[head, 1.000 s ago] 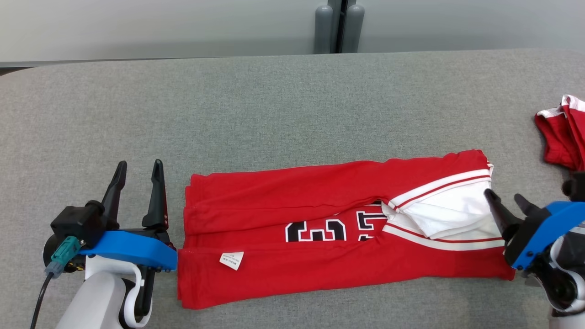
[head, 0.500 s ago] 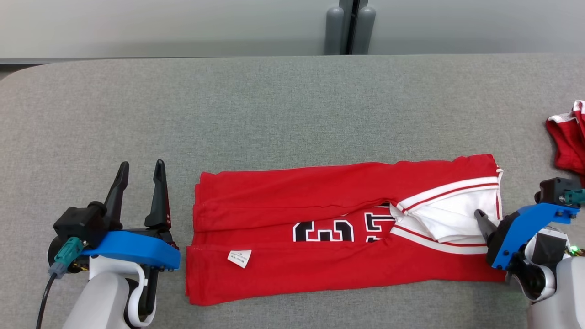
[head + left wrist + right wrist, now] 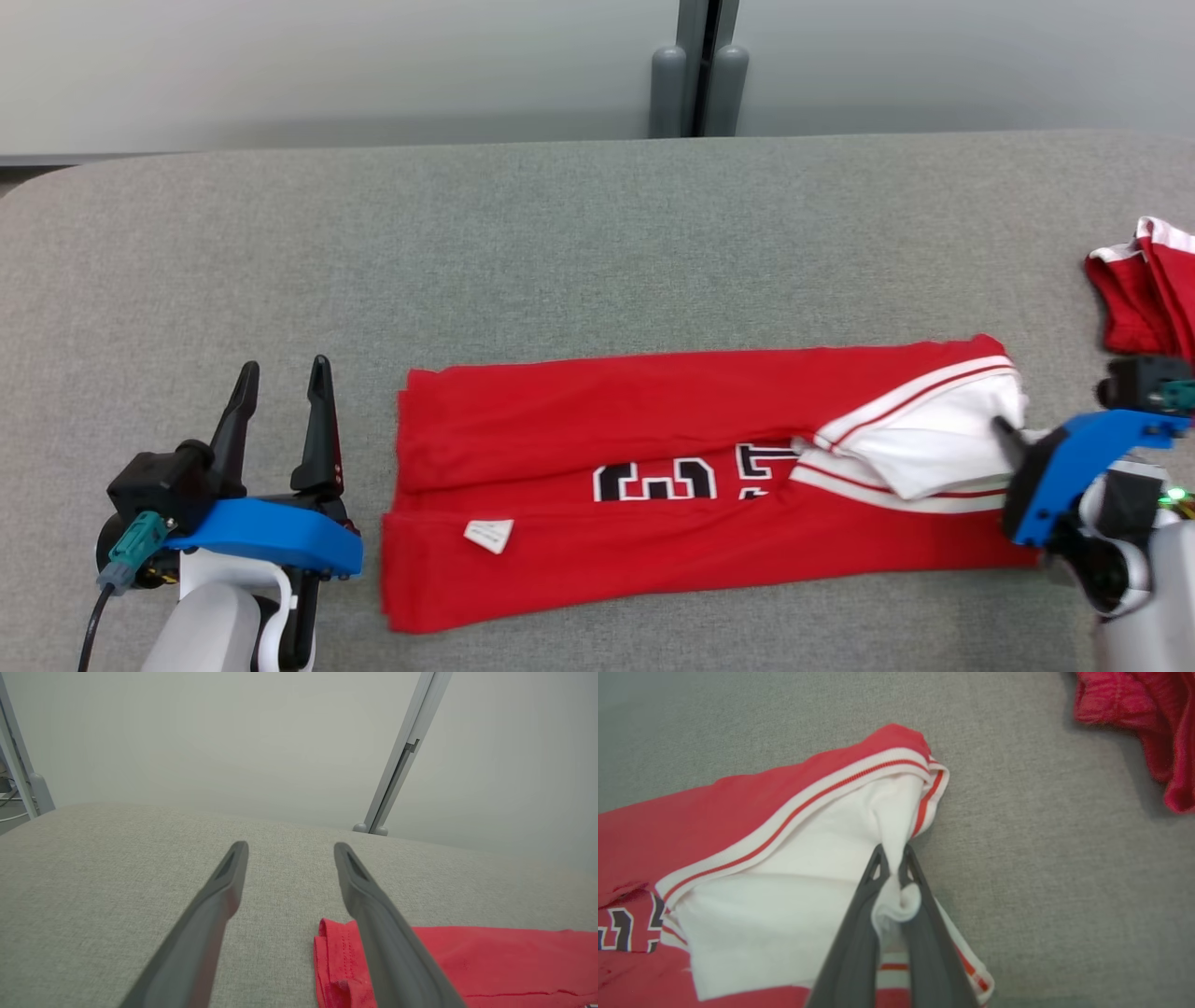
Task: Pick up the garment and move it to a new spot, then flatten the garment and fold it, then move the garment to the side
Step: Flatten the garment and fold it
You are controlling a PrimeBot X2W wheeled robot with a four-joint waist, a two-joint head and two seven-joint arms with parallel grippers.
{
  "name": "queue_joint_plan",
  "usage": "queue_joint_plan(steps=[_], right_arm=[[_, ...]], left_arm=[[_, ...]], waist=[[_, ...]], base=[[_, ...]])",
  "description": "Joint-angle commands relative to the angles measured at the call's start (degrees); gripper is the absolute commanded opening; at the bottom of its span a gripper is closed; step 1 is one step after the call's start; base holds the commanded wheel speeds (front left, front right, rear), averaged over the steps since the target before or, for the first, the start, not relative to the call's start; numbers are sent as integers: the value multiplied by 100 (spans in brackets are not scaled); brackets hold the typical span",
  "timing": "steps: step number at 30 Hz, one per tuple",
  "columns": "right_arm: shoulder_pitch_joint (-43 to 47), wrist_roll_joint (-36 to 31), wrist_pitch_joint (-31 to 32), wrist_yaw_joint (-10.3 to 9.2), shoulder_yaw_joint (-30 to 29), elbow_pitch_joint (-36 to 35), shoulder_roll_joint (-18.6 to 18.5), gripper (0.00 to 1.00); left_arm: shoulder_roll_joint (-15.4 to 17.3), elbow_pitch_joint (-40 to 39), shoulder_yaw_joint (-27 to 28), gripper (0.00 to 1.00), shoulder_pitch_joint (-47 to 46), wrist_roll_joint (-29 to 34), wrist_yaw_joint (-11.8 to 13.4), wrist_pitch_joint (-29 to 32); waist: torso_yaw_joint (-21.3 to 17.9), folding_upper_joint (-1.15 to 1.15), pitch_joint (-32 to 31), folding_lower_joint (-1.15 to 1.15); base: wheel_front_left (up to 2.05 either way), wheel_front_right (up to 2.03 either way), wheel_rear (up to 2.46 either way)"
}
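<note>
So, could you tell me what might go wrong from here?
The right gripper pinches only a small bunch of white fabric on the jersey, so pulling may slip off or drag that layer alone. The left gripper is open beside the hem, so nothing anchors that end. The other red garment lies close and could snag.

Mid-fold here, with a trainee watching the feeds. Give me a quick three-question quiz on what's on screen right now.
1. True or false: the left gripper is open and holds nothing.
2. Which part of the jersey has the right gripper pinched? A: the white fabric. B: the label. C: the number print.
3. Fill in: the other red garment lies near the table's ____ end, on the robot's own sides.

Key: 1 true; 2 A; 3 right.
</note>
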Motion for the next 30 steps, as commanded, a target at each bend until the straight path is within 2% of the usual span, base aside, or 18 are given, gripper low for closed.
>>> queue_joint_plan(steps=[1,7,11,16,19,23,30], right_arm=[[116,27,-39,2,-43,-120,-113,0],[495,-142,65,2,-398,-1003,-495,0],[711,-357,340,2,-616,-1706,-585,0],[821,-362,577,2,-424,-2194,-475,0],[895,-426,747,3,-21,-2495,-375,0],[884,-318,936,3,882,-2691,-222,0],[462,-22,924,3,2542,-2528,36,0]], left_arm=[[-15,-11,19,100,57,32,-13,-26],[-20,-22,115,100,177,71,-38,-26],[-25,-14,135,100,220,86,-54,-26],[-35,-3,142,100,221,92,-72,-26],[-43,0,160,100,209,93,-81,-26],[-16,33,177,100,195,85,-101,-26],[-4,59,235,100,128,60,-117,-26]], waist=[[-29,0,-35,0],[-110,0,-132,0],[-147,0,-167,0],[-153,0,-178,0],[-152,0,-179,0],[-137,0,-189,0],[-84,0,-186,0]], base=[[0,0,0],[0,0,0],[0,0,0],[0,0,0],[0,0,0],[0,0,0],[0,0,0]])
